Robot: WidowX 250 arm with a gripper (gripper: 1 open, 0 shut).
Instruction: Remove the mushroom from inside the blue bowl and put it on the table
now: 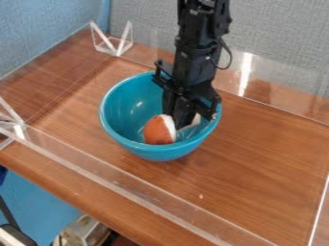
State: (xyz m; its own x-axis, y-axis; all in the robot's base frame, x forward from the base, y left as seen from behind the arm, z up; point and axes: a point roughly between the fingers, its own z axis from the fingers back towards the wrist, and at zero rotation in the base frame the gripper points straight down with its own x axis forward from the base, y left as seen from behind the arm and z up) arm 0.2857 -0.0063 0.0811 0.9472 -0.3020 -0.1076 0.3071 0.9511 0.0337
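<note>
The turquoise-blue bowl stands on the brown wood-grain table, left of centre. My black gripper reaches straight down into the bowl from above. Its fingers are shut on the mushroom, whose orange-brown cap faces the camera and whose cream stem sits between the fingers. The mushroom is inside the bowl, near its front, below the rim. I cannot tell whether it still touches the bowl's floor.
Low clear acrylic walls run along the table's edges, including the front one. A clear triangular stand sits at the back left corner. Bare wood lies to the right of and behind the bowl.
</note>
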